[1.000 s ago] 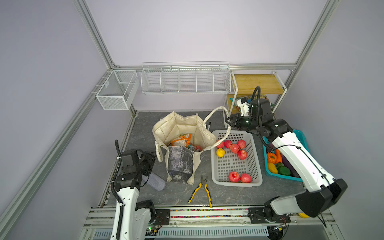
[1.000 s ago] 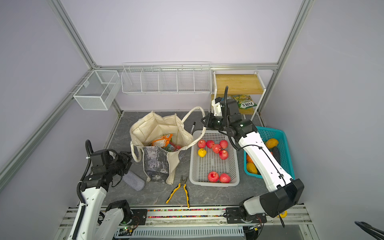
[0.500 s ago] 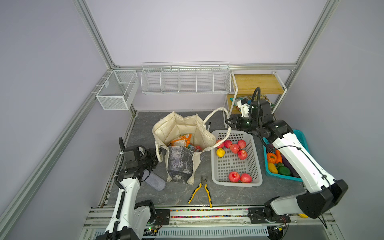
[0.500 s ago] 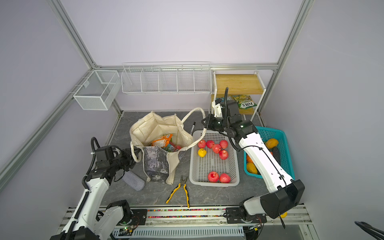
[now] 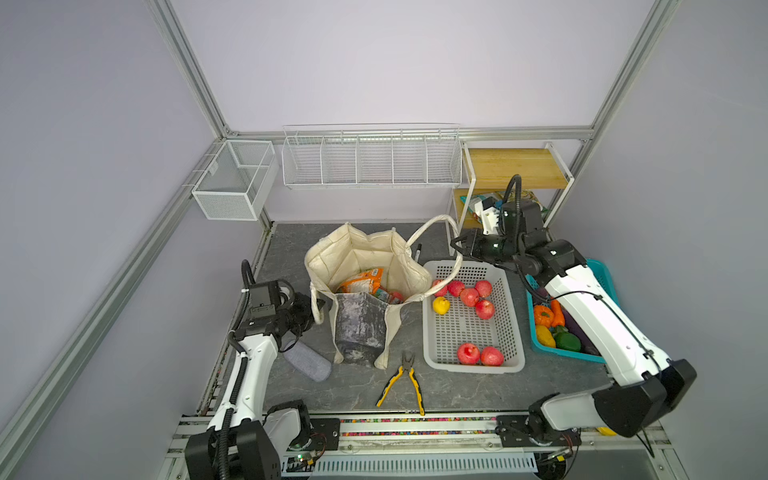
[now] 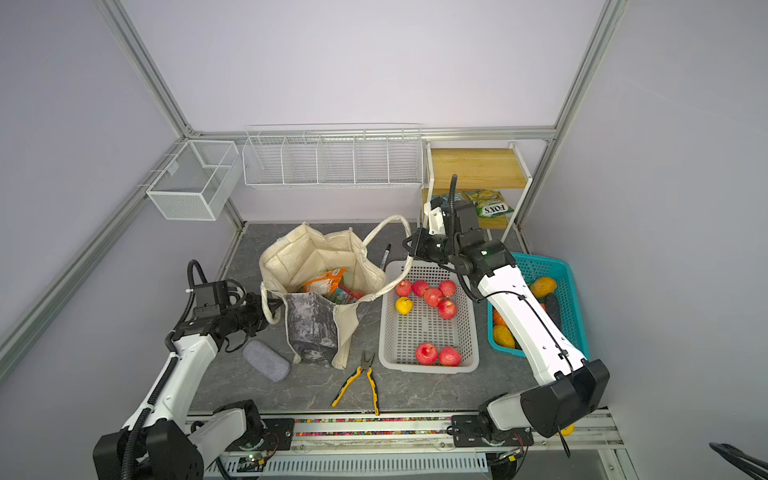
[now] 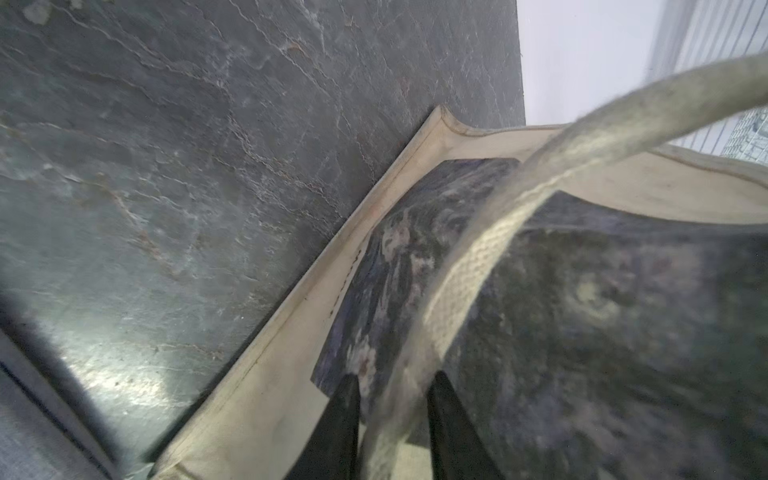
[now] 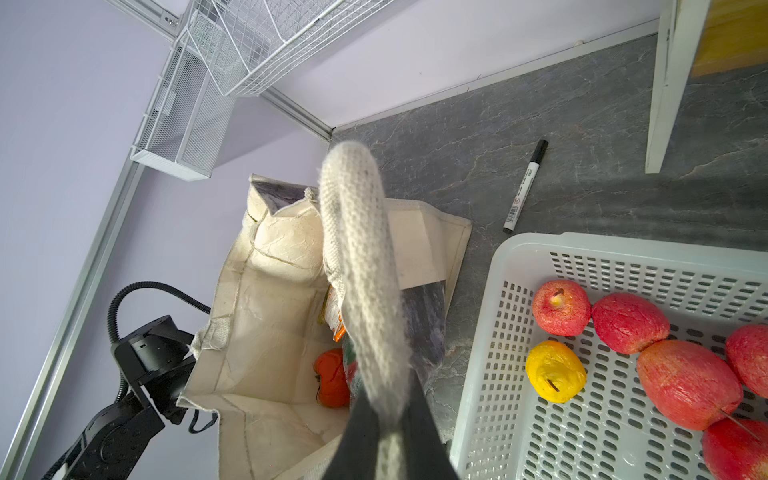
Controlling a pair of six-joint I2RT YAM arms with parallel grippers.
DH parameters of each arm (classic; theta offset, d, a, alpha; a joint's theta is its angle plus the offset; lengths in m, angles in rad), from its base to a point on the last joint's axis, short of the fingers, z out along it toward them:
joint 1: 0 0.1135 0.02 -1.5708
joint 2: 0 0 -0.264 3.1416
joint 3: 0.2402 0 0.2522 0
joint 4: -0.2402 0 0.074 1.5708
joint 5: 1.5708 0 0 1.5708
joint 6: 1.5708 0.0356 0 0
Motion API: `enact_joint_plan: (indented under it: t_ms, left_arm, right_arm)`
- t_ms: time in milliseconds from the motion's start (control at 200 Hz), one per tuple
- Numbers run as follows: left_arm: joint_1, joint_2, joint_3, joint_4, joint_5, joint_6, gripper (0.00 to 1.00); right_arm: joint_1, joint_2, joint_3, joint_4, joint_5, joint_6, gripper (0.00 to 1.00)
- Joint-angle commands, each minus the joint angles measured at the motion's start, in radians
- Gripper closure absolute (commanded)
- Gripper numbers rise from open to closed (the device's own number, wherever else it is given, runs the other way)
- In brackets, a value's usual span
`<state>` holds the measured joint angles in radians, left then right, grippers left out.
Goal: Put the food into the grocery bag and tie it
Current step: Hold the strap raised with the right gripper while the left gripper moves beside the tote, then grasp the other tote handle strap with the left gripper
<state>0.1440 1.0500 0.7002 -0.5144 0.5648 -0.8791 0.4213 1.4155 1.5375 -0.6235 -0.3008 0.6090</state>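
The grocery bag [image 5: 365, 257] [image 6: 316, 257] stands open mid-table, with an orange packet [image 5: 361, 280] and a red fruit [image 8: 332, 376] inside. My right gripper [image 5: 455, 245] [image 8: 390, 411] is shut on one long cream strap [image 8: 357, 249], holding it up over the back left corner of the white basket [image 5: 473, 365]. My left gripper [image 5: 311, 311] [image 7: 392, 399] is at the bag's left side, its fingers [image 7: 345, 415] closing round the other strap [image 7: 461, 270] beside the dark front panel [image 7: 582, 291]. Red apples [image 5: 469, 297] and a yellow pear [image 5: 441, 305] lie in the white basket.
A teal basket [image 5: 598, 274] of vegetables sits under my right arm. Yellow-handled pliers [image 5: 405, 380] lie in front of the bag and a grey case [image 5: 305, 363] at its left front. A marker [image 8: 525, 187] lies behind the bag. A FOX'S packet [image 6: 490, 203] rests on the wooden shelf [image 5: 513, 168].
My left gripper has moved in to the bag's left side and its jaws are closing round the strap there. The right gripper has stayed put, holding its strap.
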Motion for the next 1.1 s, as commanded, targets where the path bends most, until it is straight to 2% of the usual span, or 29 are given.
enact_joint_plan:
  t_ms: [0, 340, 420, 575, 665, 785, 890, 985, 1095]
  left_arm:
    - [0.0, -0.017, 0.038, -0.043, -0.043, 0.023, 0.8]
    - [0.0, 0.02, 0.021, -0.029, -0.019, 0.02, 0.74]
    - [0.0, 0.022, 0.027, -0.043, -0.026, 0.027, 0.77]
    - [0.004, 0.014, 0.08, -0.124, -0.079, 0.055, 0.91]
    - [0.012, -0.005, 0.135, -0.204, -0.149, 0.077, 1.0]
    - [0.013, -0.044, 0.248, -0.362, -0.337, 0.117, 1.0]
    - [0.012, -0.076, 0.363, -0.46, -0.443, 0.118, 1.0]
    - [0.013, -0.107, 0.463, -0.485, -0.479, 0.105, 1.0]
    - [0.012, -0.102, 0.59, -0.495, -0.457, 0.114, 1.0]
  right_arm:
    - [-0.007, -0.037, -0.013, 0.008, -0.001, -0.011, 0.93]
    - [-0.007, -0.028, -0.006, 0.013, -0.005, -0.009, 0.93]
    - [-0.008, -0.022, -0.004, 0.013, -0.007, -0.009, 0.93]
    - [-0.008, -0.012, 0.008, 0.014, -0.012, -0.009, 0.93]
    - [-0.008, -0.009, 0.019, 0.014, -0.011, -0.008, 0.93]
    - [-0.008, -0.006, 0.034, 0.016, -0.014, -0.011, 0.93]
    - [-0.008, -0.009, 0.041, 0.028, -0.018, -0.012, 0.93]
    - [-0.006, -0.009, 0.047, 0.039, -0.033, -0.022, 0.93]
    - [0.0, -0.01, 0.05, 0.061, -0.058, -0.056, 0.93]
